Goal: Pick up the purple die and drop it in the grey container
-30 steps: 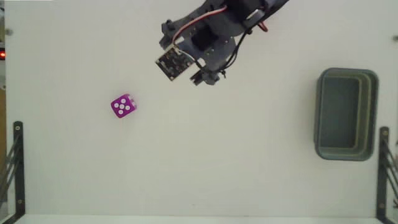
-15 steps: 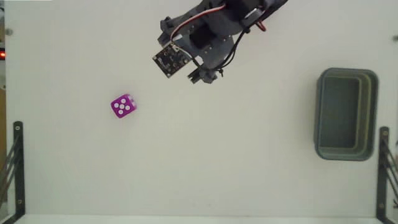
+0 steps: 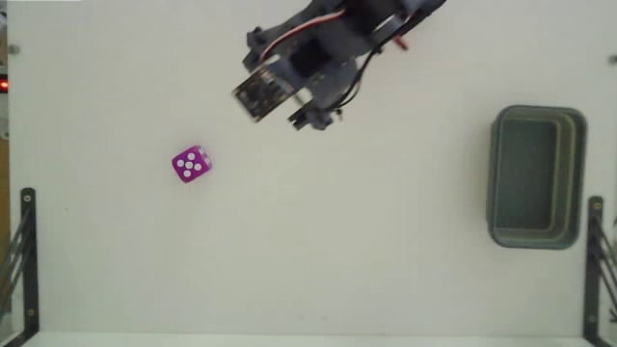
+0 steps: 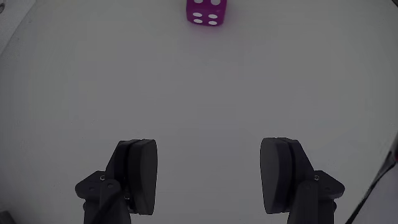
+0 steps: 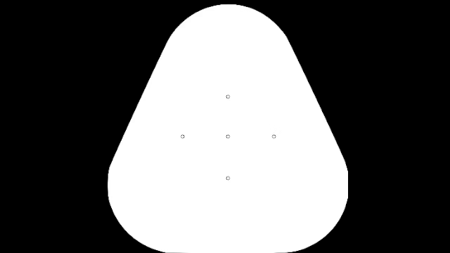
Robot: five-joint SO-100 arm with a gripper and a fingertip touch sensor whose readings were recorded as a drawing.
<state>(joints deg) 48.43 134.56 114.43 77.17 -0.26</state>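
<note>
At the right edge of the fixed view, the grey container (image 3: 536, 177), upright on the white table (image 3: 337, 251), long side running top to bottom. Nothing inside it; only its bare grey-green floor showing. Not in the wrist view.

Compared with half a second ago in the fixed view: arm (image 3: 328, 48) at the top centre shifted slightly up and to the left, the square circuit board (image 3: 256, 95) on its end now blurred by motion and seen more edge-on. The purple die and the grey container both exactly where they were.

In the left half of the fixed view, the purple die (image 3: 192, 164), alone on the table, top face showing five white pips. Well apart from the arm, down and to the left of the circuit board, and far across the table from the grey container.

At the top edge of the wrist view, slightly left of centre, the same purple die (image 4: 206, 12), partly cut off by the frame, four pips visible on the face toward the camera. At the bottom of that view, the gripper (image 4: 214, 177) spread wide, one dark finger (image 4: 138, 174) at lower left and the other at lower right, bare table between them, nothing held. Die well ahead of the fingertips, roughly in line with the gap between them.

Black metal brackets (image 3: 21, 255) at the lower left and lower right edges of the fixed view.
</note>
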